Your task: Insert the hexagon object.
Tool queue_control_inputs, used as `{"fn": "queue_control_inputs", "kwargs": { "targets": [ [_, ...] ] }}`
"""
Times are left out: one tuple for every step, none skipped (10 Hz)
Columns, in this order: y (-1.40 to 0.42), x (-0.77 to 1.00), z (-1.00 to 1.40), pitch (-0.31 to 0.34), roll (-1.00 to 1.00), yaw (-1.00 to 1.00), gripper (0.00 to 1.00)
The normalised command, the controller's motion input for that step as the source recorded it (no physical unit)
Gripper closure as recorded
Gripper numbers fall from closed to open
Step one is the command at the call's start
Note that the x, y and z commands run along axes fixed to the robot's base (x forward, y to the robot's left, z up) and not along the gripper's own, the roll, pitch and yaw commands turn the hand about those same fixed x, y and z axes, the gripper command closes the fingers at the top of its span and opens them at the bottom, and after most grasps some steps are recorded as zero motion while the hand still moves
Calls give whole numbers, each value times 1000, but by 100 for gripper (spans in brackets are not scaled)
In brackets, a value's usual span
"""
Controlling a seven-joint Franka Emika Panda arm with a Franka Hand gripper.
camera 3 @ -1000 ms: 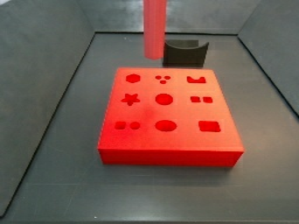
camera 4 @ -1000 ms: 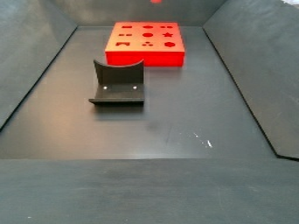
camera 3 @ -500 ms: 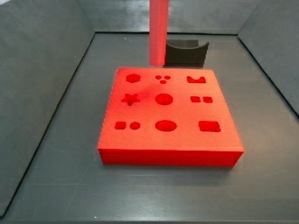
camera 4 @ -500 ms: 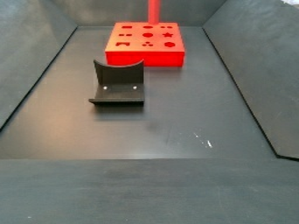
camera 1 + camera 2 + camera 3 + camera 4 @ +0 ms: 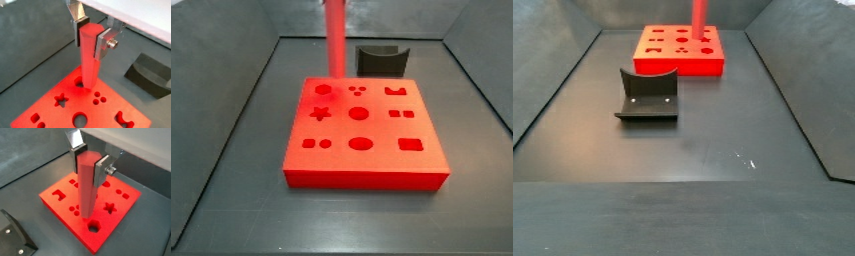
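My gripper (image 5: 92, 34) is shut on the top of the hexagon object (image 5: 89, 60), a long red-pink rod that hangs upright; both wrist views show this (image 5: 90, 162). One silver finger (image 5: 79, 154) presses each side of the rod. The rod's lower end is over the far corner of the red block (image 5: 365, 140), near a round-looking hole (image 5: 323, 90). I cannot tell whether it touches the block. In both side views only the rod shows (image 5: 333, 40) (image 5: 700, 12); the gripper is above the picture edge. The block (image 5: 680, 52) has several shaped holes in its top.
The dark fixture (image 5: 382, 60) stands on the floor just beyond the block's far edge; it also shows in a side view (image 5: 647, 95) and in both wrist views (image 5: 150, 75) (image 5: 13, 235). Grey walls (image 5: 238, 90) slope up around the dark floor.
The rod has moved sideways toward the block's far corner hole and come down a little. The block and the fixture have not moved.
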Motion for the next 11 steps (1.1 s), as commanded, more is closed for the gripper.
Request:
{"fn": "queue_control_inputs", "kwargs": {
  "targets": [
    [0, -346, -246, -220, -57, -34, 100],
    [0, -234, -180, -161, -1, -23, 100],
    [0, -194, -77, -87, 0, -34, 100],
    [0, -63, -3, -40, 0, 0, 100],
    [-17, 0, -23, -20, 0, 0, 100],
    [0, -86, -177, -41, 0, 0, 100],
    [0, -166, -251, -43, 0, 0, 100],
    [0, -189, -229, -43, 0, 0, 100],
    [0, -114, -186, -36, 0, 0, 100],
    [0, 0, -137, -41, 0, 17, 100],
    [-23, 134, -140, -51, -21, 77, 100]
  ]
}}
